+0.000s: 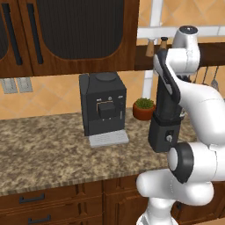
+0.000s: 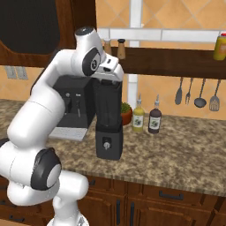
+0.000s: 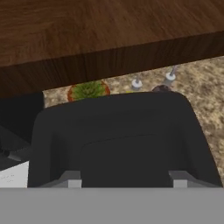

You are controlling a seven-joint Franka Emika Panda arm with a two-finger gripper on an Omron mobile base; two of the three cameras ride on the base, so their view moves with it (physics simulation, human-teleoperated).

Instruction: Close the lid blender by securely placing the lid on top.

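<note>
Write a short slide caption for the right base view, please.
Gripper at the top of the blender, beside the coffee machine.

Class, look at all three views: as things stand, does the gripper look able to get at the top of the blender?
Probably yes: the gripper is already directly over the blender, with the lid held between its fingers. The shelf sits behind, not between them.

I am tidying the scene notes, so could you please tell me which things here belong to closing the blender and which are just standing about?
Belonging to the job:
- blender
- lid, held by the end effector

Just standing about:
- coffee machine with its drip tray
- potted plant
- two bottles
- hanging utensils
</note>
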